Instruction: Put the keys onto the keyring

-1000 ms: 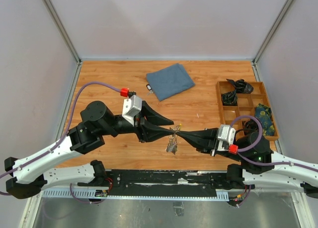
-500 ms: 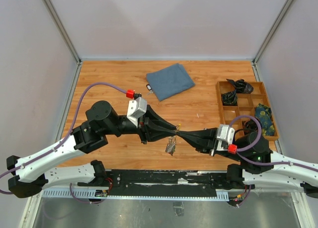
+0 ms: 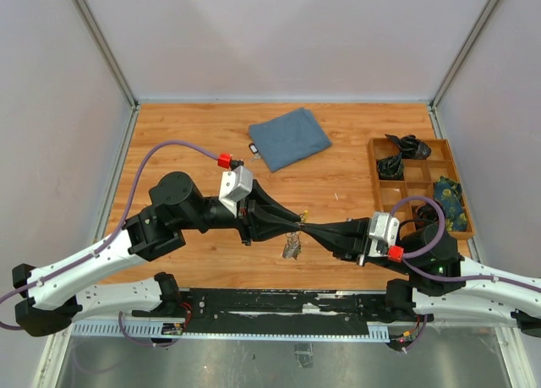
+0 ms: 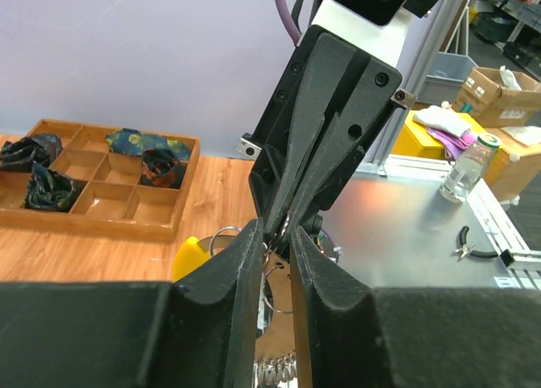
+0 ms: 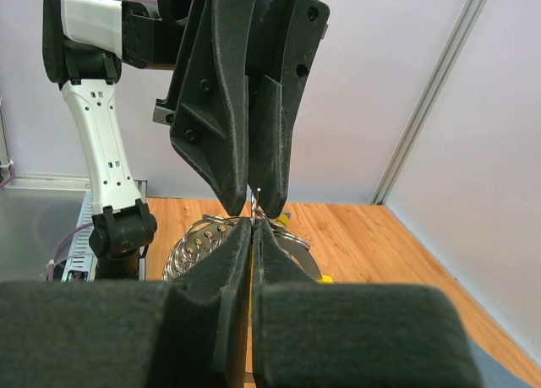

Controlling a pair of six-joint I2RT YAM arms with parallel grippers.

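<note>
Where the two arms are meeting: I am seeing both black tips facing nose to nose above the front middle of the wooden worktop (image 3: 186,126).
Keyring (image 5: 290,232): hanging clear of the worktop at the meeting point, with thin grey loops showing just beside the tips.
Keys (image 3: 292,249): dangling as a small metal bunch directly below the tips. One yellow key head (image 4: 188,257) is sticking out beside them.
Left jaws: standing a narrow slit apart, their fingertips (image 4: 249,244) flanking the keyring's wire and the opposing tips. I cannot tell whether they are pinching anything.
Right jaws: pressing fully together, their fingertips (image 5: 239,236) clamping the thin wire of the keyring.
Blue cloth (image 3: 290,139): lying flat toward the back of the worktop, well apart from the arms, with a small dark item (image 3: 252,149) just beside its left edge.
Wooden tray (image 3: 372,182): sitting at the right side of the worktop. Dark bundles are filling some of its compartments, and I cannot tell what they are.
</note>
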